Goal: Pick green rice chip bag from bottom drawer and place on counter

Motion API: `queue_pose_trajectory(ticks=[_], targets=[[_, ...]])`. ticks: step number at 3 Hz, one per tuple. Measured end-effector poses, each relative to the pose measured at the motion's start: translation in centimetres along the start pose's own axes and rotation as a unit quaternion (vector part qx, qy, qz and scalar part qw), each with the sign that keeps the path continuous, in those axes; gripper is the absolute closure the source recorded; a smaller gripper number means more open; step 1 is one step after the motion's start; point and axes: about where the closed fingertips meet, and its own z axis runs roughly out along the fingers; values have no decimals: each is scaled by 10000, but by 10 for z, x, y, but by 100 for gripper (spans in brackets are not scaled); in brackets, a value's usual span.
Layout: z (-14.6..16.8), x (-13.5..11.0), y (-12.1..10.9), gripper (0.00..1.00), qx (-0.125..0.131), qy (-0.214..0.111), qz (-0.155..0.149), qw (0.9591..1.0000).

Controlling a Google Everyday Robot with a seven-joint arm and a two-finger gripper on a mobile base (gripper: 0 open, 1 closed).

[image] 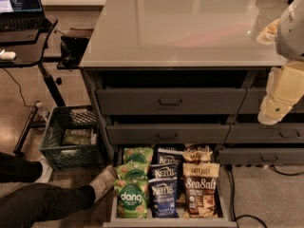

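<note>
- Green rice chip bag (130,198), the one lettered "dang", lies face up in the front left corner of the bottom drawer (166,222). That drawer stands pulled out at the foot of the cabinet.
- Behind the bag I see more green bags (137,156) overlapping one another toward the back of the drawer.
- Just to its right run the dark blue Kettle bags (164,196), one behind the other. The Sea Salt bag (201,191) fills the right side, with another pale bag tucked behind it.
- My gripper (274,109) is the cream-coloured piece hanging at the right edge of my view. It sits in front of the right-hand drawer fronts, below the counter's edge, and above and to the right of the open drawer.
- The gripper is well apart from every bag. It is fully open; I cannot tell whether it touches the cabinet front behind it.
- The arm (294,27) reaches in over the right end of the counter (190,27), whose glossy pale-grey top spans the upper part of my view.
- Below the counter, two grey drawers with bar handles (170,101) sit closed above the open one.
- On the floor to the left stands a green crate (71,144), beside a black desk (23,56) carrying a laptop (19,4).
- A person's legs (47,201) stretch in from the left, the socked foot near the open drawer's left side.
</note>
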Motion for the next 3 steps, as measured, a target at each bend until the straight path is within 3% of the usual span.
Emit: queue_pose_trajectory(ticks=[1,2,3], targets=[[0,0,0,0,0,-1,1,10000],[31,5,10,0,-202,-199,294,9992],[92,7,32,0,-455,-499,619,9958]])
